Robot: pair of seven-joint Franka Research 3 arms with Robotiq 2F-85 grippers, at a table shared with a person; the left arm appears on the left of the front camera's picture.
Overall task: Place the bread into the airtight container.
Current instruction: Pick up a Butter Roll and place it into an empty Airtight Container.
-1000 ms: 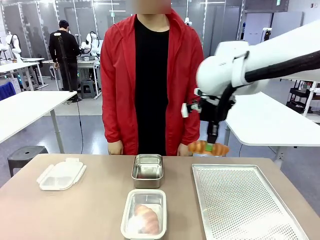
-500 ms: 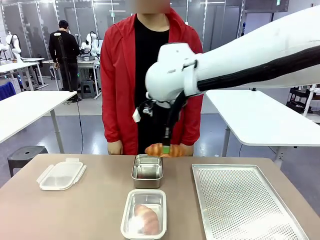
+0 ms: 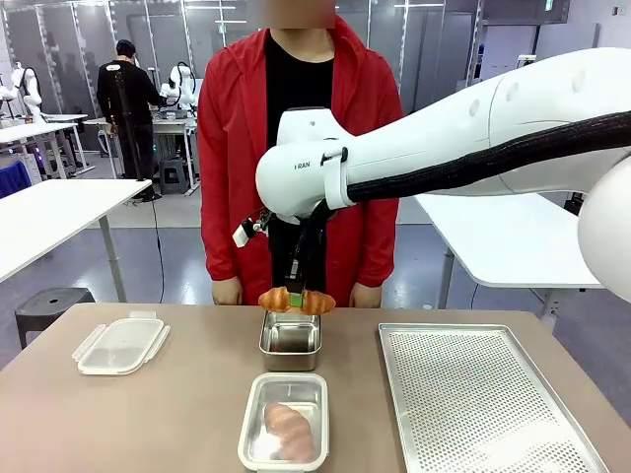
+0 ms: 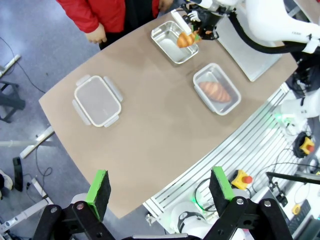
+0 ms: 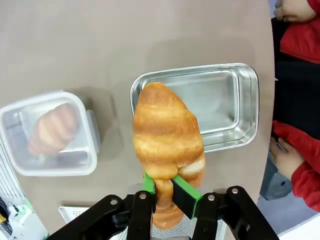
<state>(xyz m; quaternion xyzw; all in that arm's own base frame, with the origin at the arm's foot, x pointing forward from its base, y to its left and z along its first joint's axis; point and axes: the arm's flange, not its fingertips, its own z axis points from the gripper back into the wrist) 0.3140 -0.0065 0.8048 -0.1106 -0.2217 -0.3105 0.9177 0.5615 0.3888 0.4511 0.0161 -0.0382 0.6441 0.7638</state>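
Bread [image 5: 167, 145] between fingers [image 5: 186, 194] above steel pan [image 5: 222, 107]

Front camera faces the person [image 3: 296, 177] across the table [image 3: 177, 414]. Left wrist looks down from high, right wrist close; all share the container [image 3: 286, 378].

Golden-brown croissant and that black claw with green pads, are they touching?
Touching. The right wrist view shows the right gripper, its green pads clamped around the middle of the golden-brown croissant.

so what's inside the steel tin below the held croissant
The rectangular steel container looks empty: bare shiny floor and walls. The golden-brown croissant hanging above it covers one end in the right wrist view.
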